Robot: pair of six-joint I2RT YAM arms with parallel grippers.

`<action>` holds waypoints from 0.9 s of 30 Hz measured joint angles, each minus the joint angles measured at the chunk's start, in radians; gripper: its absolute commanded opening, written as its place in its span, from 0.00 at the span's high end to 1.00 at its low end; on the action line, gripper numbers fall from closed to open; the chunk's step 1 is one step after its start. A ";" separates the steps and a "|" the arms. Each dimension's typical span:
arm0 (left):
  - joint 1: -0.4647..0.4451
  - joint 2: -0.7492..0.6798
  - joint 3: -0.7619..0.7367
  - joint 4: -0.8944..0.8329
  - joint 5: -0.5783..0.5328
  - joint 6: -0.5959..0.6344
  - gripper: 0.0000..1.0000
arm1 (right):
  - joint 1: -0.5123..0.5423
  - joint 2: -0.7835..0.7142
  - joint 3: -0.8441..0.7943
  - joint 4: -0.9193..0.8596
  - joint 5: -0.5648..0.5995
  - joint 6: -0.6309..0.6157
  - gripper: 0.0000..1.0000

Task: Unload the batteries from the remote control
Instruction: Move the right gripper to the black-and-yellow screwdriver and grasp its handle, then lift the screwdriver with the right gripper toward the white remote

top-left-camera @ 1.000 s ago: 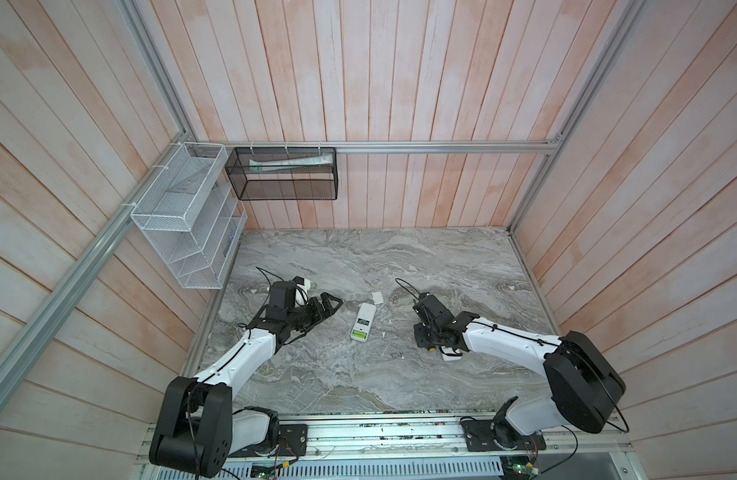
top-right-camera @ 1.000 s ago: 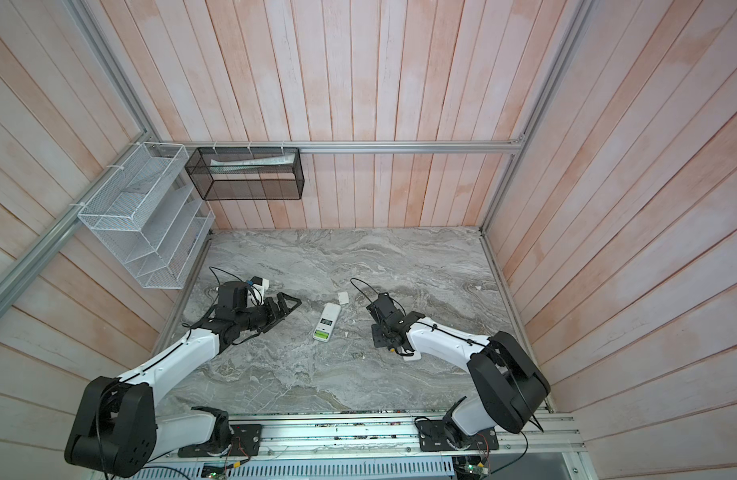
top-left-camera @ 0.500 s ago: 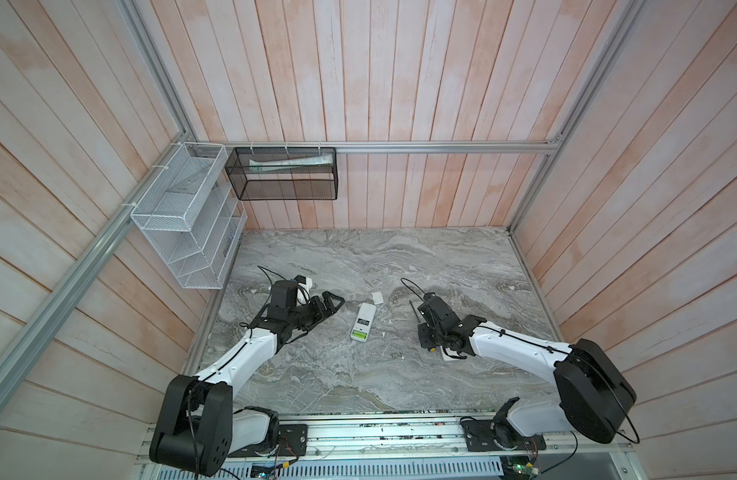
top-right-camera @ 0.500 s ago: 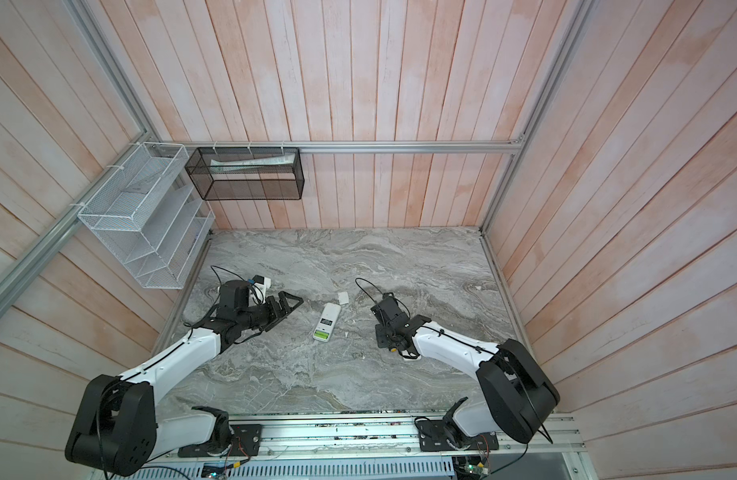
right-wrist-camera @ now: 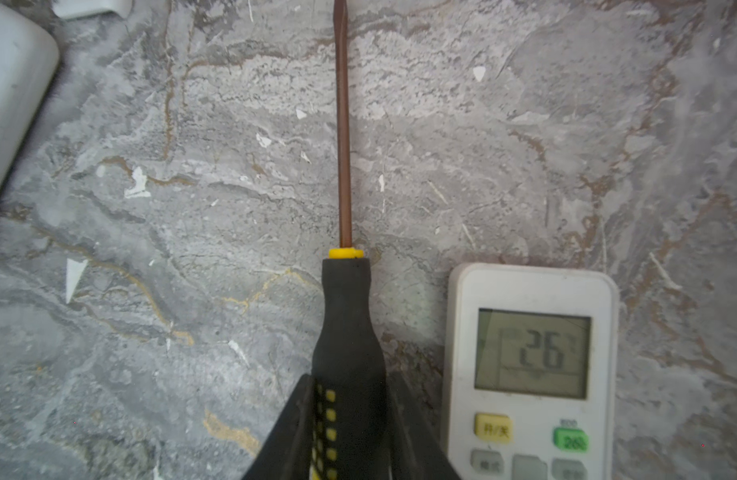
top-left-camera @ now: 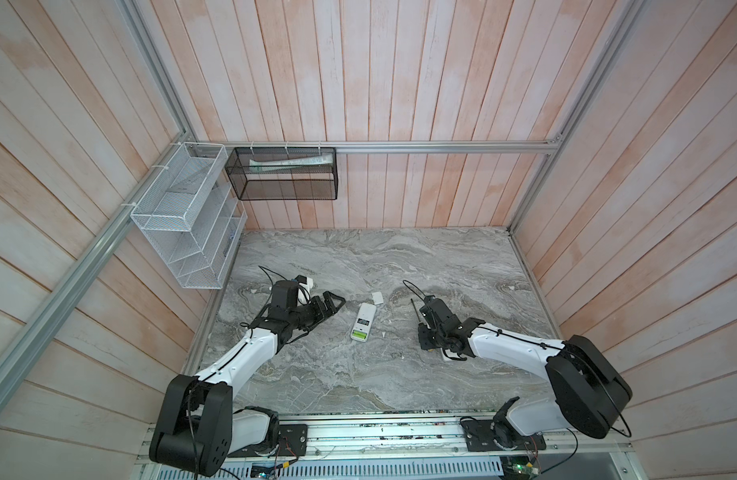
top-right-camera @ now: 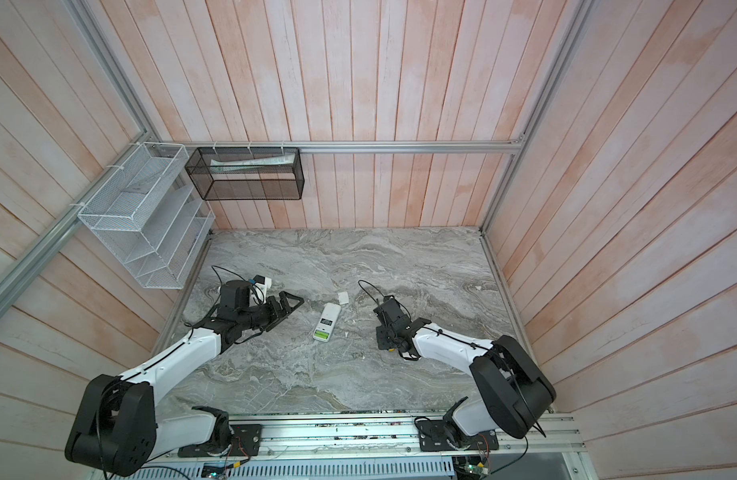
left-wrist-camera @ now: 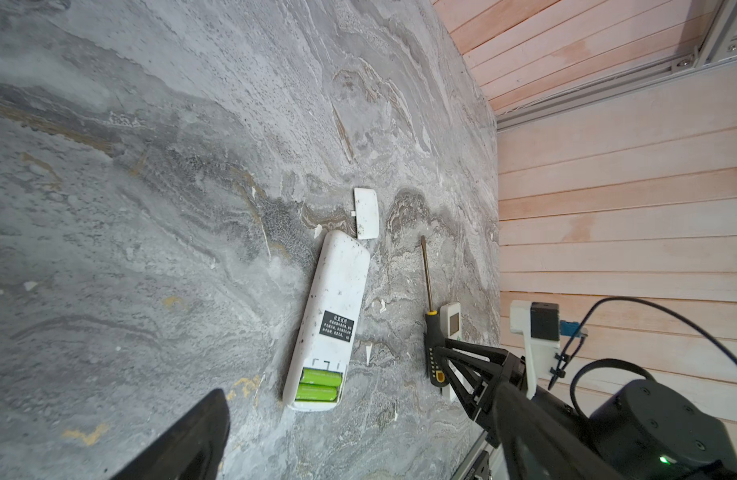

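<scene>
Cover (left-wrist-camera: 367, 212) off and parked just beside the face-down remote (top-left-camera: 362, 322) mid-frame in both top views, two lime-green batteries (left-wrist-camera: 319, 385) bared in its bay, left pincer (top-left-camera: 333, 311) spread wide, seemingly lined up to pluck them, while right pincer (right-wrist-camera: 350, 380) straddles the screwdriver (right-wrist-camera: 346, 316) handle, clamped or slack, can't tell.

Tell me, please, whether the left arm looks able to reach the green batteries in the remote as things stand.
Probably yes: the left gripper is open, only bare table lies between it and the remote, and the batteries sit exposed with the cover off.
</scene>
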 measured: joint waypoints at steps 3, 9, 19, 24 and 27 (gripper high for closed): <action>0.000 0.000 0.000 0.001 0.000 0.000 0.00 | 0.000 0.006 -0.012 0.005 -0.006 -0.003 0.58; 0.000 0.000 0.000 0.002 0.000 0.000 0.00 | 0.000 0.008 -0.020 0.009 -0.023 -0.009 0.57; 0.000 0.000 0.000 0.003 0.001 0.000 0.00 | -0.001 0.011 -0.020 0.018 -0.044 -0.023 0.86; 0.000 -0.001 0.000 0.021 0.019 -0.004 0.00 | -0.002 0.000 -0.020 0.028 -0.109 -0.039 0.94; 0.000 -0.006 0.000 0.041 0.030 -0.011 0.00 | -0.002 -0.045 -0.019 0.042 -0.179 -0.053 0.96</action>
